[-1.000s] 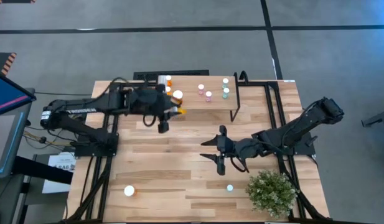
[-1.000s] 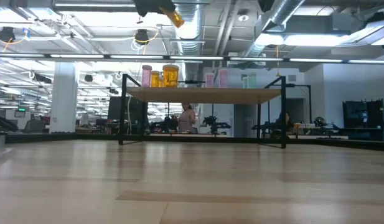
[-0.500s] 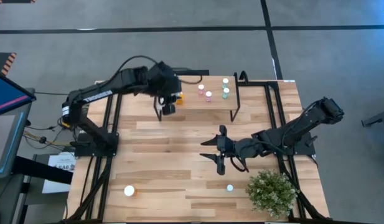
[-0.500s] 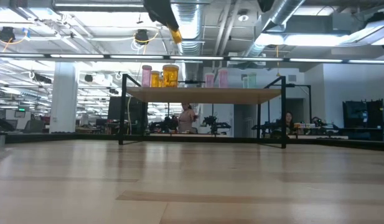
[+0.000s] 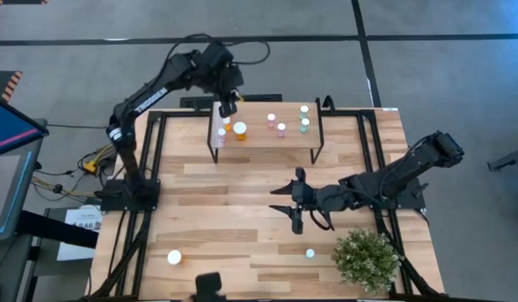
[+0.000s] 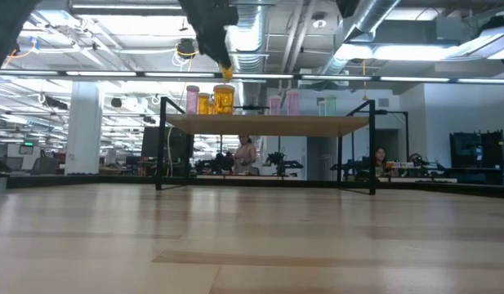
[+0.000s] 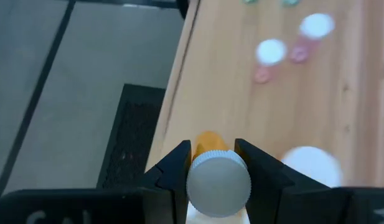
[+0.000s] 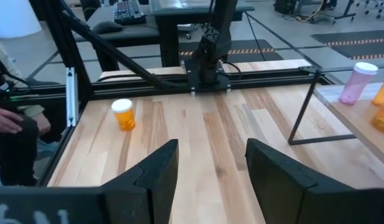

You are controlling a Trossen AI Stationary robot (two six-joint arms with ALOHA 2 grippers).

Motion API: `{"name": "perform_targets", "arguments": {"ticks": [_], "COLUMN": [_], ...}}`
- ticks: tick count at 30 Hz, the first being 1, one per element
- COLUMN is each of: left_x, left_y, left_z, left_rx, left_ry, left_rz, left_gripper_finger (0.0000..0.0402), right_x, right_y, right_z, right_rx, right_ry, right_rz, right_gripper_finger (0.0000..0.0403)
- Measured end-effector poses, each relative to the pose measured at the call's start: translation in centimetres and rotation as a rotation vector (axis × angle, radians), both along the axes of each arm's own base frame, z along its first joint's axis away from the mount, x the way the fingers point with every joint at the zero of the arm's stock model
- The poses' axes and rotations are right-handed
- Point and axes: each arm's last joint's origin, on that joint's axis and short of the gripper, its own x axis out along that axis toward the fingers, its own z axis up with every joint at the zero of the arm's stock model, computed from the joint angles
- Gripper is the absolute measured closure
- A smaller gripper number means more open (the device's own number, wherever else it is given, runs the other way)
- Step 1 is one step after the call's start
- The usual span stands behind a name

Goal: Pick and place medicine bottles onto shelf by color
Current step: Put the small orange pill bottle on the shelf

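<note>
Left gripper above shelf end, fingers clamped on small orange bottle. Right gripper resting mid-worktop, fingers apart, holding nothing.

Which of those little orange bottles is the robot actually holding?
The small orange bottle pinched by its white cap between the left gripper's fingers, above the shelf's end. The other orange ones stand free.
</note>
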Motion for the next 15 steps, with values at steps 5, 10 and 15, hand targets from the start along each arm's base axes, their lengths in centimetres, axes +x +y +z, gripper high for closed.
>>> {"name": "perform_targets", "arguments": {"ticks": [5,10,15], "left_x": [0.6,1.5,2.3], "left_y": [2.2,3.3,3.8], "left_z": [-1.4,-3.4,-4.9], "left_rx": [-0.006,-0.030,-0.066], "left_ry": [0.035,0.089,0.122], "left_rz": [-0.030,-0.059,-0.086], "left_gripper_finger": [0.0301,0.0301,0.0301], "right_x": [0.1,0.0,0.0], "right_y": [-0.2,0.0,0.1], "right_z": [0.0,0.0,0.0], "right_rx": [0.000,0.008,0.010], "right_ry": [0.001,0.000,0.000], "right_rz": [-0.007,-0.002,0.001], "right_gripper_finger": [0.0195,0.0193,0.0196]}}
